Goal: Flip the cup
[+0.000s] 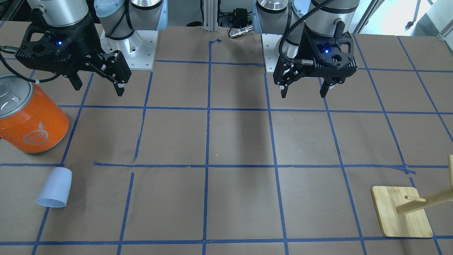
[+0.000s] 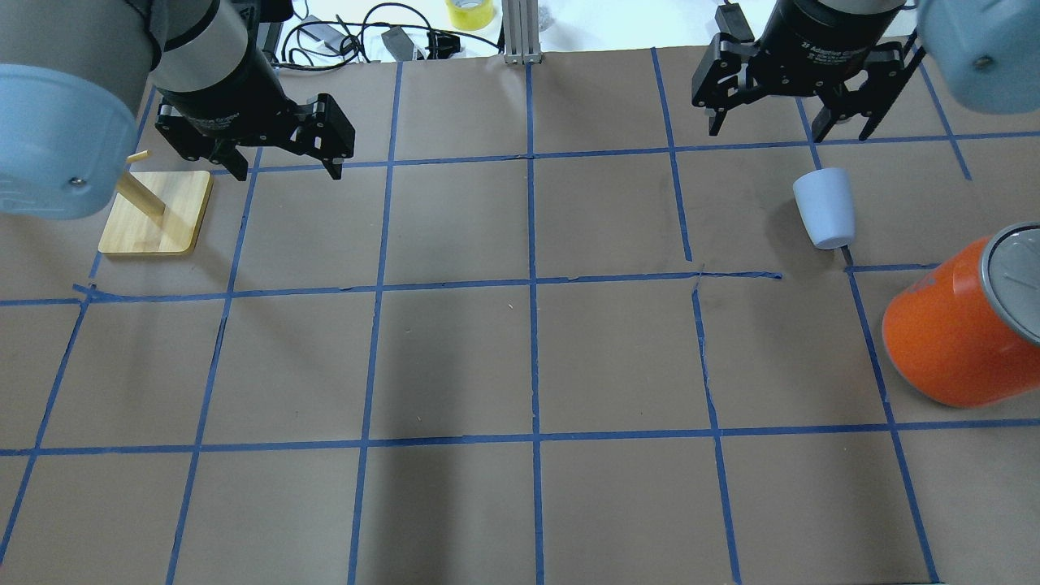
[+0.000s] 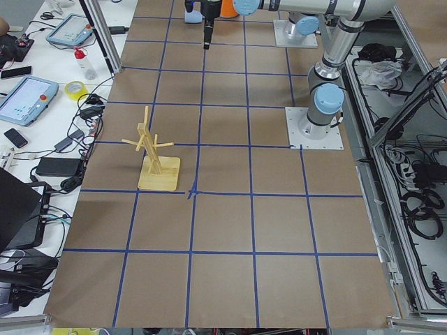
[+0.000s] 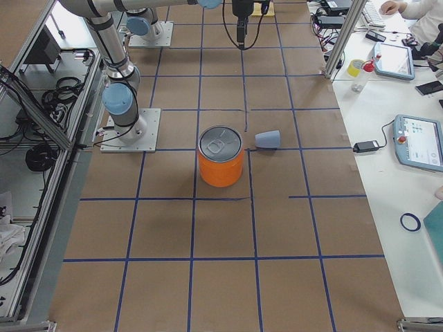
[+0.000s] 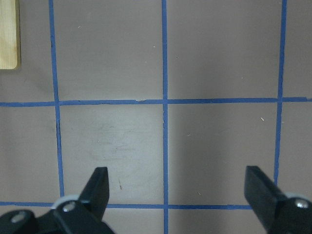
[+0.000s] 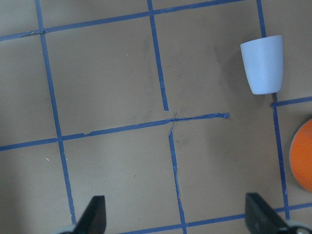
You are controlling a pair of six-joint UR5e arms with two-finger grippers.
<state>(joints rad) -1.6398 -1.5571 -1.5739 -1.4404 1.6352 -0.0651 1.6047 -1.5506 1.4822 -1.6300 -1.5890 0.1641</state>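
Note:
The small pale blue-grey cup (image 1: 55, 187) lies on its side on the brown table, its open rim pointing away from the robot. It also shows in the overhead view (image 2: 825, 207), the right side view (image 4: 268, 140) and the right wrist view (image 6: 263, 63). My right gripper (image 1: 99, 88) (image 2: 792, 126) hangs open and empty above the table, with the cup on the table below it in the overhead view. My left gripper (image 1: 304, 94) (image 2: 284, 171) hangs open and empty over bare table, far from the cup.
A large orange can (image 1: 32, 120) (image 2: 959, 333) with a silver lid stands just robot-side of the cup. A wooden peg stand (image 1: 401, 212) (image 2: 154, 213) stands on my left side. Blue tape lines grid the table.

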